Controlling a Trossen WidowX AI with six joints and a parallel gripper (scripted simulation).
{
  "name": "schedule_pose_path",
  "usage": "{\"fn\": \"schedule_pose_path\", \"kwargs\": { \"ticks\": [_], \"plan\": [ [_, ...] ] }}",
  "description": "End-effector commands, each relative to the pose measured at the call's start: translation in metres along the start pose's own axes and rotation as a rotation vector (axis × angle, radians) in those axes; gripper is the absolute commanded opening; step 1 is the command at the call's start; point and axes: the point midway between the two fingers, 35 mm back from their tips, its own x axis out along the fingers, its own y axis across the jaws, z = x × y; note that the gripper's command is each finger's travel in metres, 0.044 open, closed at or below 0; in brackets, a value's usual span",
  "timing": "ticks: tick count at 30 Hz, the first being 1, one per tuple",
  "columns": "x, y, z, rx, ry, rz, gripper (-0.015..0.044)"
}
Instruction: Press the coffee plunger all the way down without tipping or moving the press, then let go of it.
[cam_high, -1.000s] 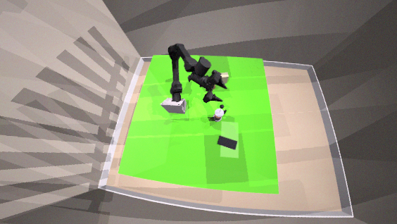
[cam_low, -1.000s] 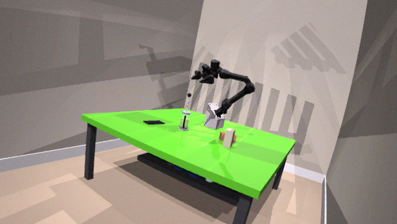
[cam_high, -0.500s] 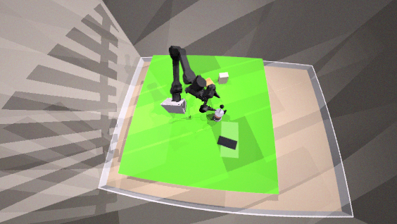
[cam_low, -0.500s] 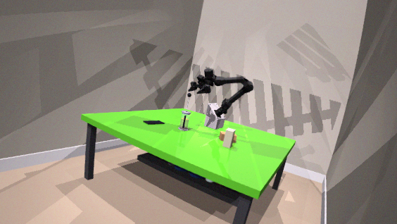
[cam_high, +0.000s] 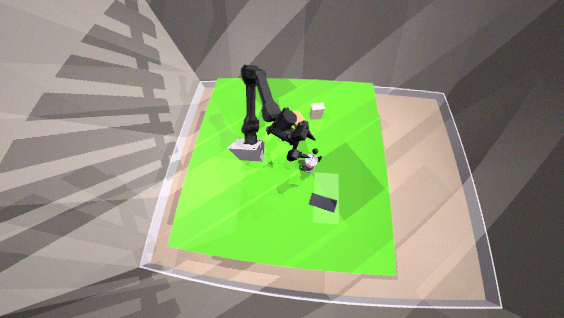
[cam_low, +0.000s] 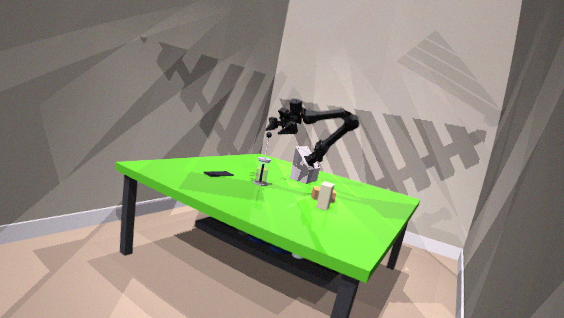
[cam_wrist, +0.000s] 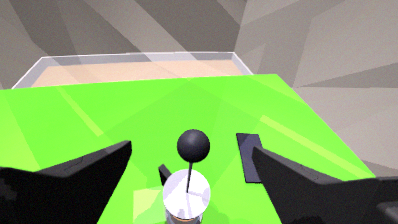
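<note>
Above the plunger knob (cam_wrist: 193, 145), the arm's hand (cam_wrist: 192, 165) hangs wide, grasping nothing.

A bright green table (cam_low: 350, 240) stands on dark legs over a tan floor (cam_low: 60, 280), with a dark low shape lying in shadow underneath it. On its top the arm's pale grey base block (cam_low: 303, 169) sits toward the back edge. Near the middle stands the coffee press (cam_low: 263, 172), upright, its plunger rod rising to a black knob. A flat dark slab (cam_low: 218, 173) lies off to one side of the press, well apart from it. Toward the other side, a cream block (cam_low: 327, 195) stands upright just beside a small orange block (cam_low: 316, 192).
</note>
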Motion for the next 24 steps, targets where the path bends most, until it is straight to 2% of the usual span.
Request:
{"fn": "schedule_pose_path", "kwargs": {
  "ticks": [1,13,24],
  "plan": [
    [0.009,-0.001,-0.003,0.009,0.006,-0.003,0.044],
    [0.026,0.0,-0.003,0.01,0.004,0.0,0.044],
    [0.026,0.0,-0.003,0.01,0.004,0.0,0.0151]
  ]
}}
